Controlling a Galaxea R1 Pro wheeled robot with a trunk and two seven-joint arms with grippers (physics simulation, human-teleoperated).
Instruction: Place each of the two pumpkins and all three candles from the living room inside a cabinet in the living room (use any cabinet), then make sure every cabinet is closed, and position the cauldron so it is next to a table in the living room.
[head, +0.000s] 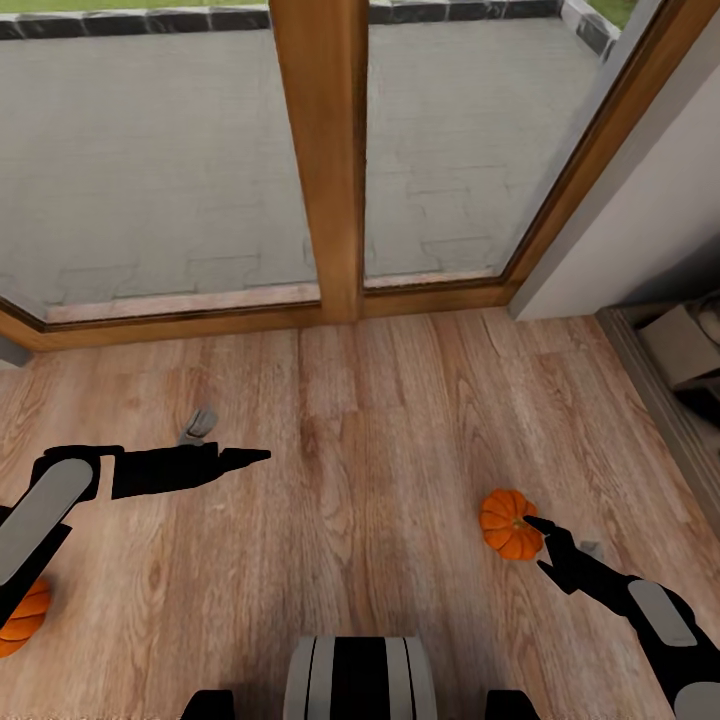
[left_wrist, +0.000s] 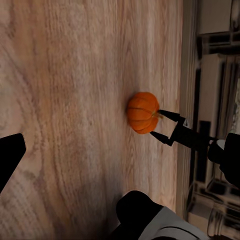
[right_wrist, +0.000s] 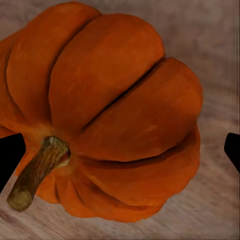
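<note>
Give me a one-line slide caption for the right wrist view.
Right gripper open around an orange pumpkin lying on the wood floor, stem toward camera.

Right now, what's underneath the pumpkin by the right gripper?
The pumpkin sits on the bare wooden floor, with the right gripper at it. The spot directly beneath it is covered.

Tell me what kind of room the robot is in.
Probably a living area of a house, beside a glazed patio door: wood plank floor, tall wood-framed glass panes looking onto outdoor paving, and shelving along the right-hand wall. A pumpkin lies on the floor.
</note>
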